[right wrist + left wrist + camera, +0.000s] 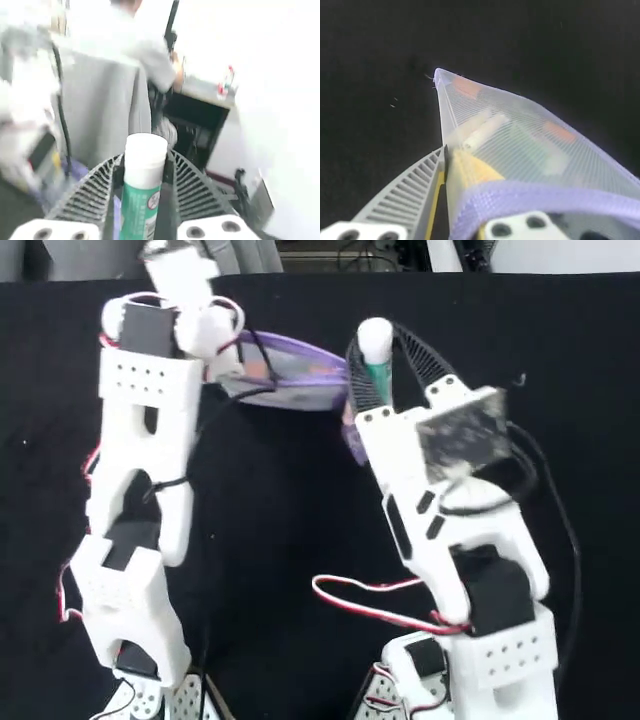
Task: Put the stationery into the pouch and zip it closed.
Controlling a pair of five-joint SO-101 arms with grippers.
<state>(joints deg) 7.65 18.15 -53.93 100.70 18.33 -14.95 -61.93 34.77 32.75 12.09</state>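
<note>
In the high view the left gripper [218, 345], upper left of the frame, is largely covered by its own wrist. At upper centre the body of the glue stick [375, 355] is partly hidden by the right gripper [385, 370]. The left jaws pinch the purple-trimmed edge of the mesh pouch [520, 145], which spans the gap between the arms. Through its mesh show pale sticks [481, 131], orange pieces [467, 87] and something yellow [470, 170], none clearly identifiable. The right jaws clamp the glue stick, its white cap protruding past the fingertips, just beside the pouch's right end.

Black table cover [290, 510], grey fabric behind it [100, 110], dark open cabinet [197, 122], white wall [280, 75]
</note>
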